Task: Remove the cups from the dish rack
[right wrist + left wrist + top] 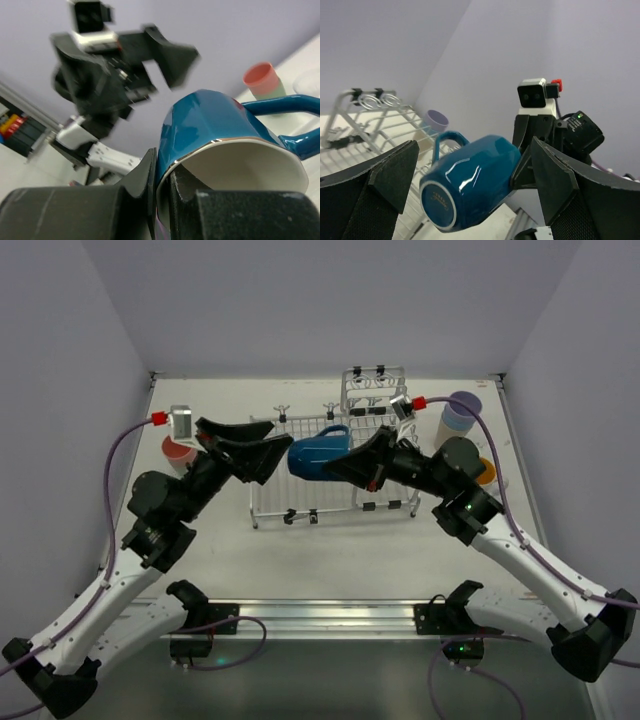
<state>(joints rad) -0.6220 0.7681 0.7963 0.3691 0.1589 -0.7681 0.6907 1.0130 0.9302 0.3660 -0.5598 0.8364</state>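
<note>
1. At the left of the counter (330,560), a cup with a reddish inside (177,452) stood beside the left arm, off the rack.
2. The left pincer (278,436) was released, with its fingers spread wide on either side of the mug's base and seemingly clear of it.
3. The dark blue mug (318,458) hung on its side in the air above the flat half of the dish rack (280,490), base toward the left arm.
4. The right pincer (350,466) was clenched on the mug's rim, one finger inside the mouth and one outside.
5. The mug's weight appeared to rest on that thin rim pinch alone. The left arm would do best to back straight away first. The right should then carry the mug slowly, without twisting.
6. The dish rack below marked a likely set-down area; the mug should go down on its side, on the wires.
</note>
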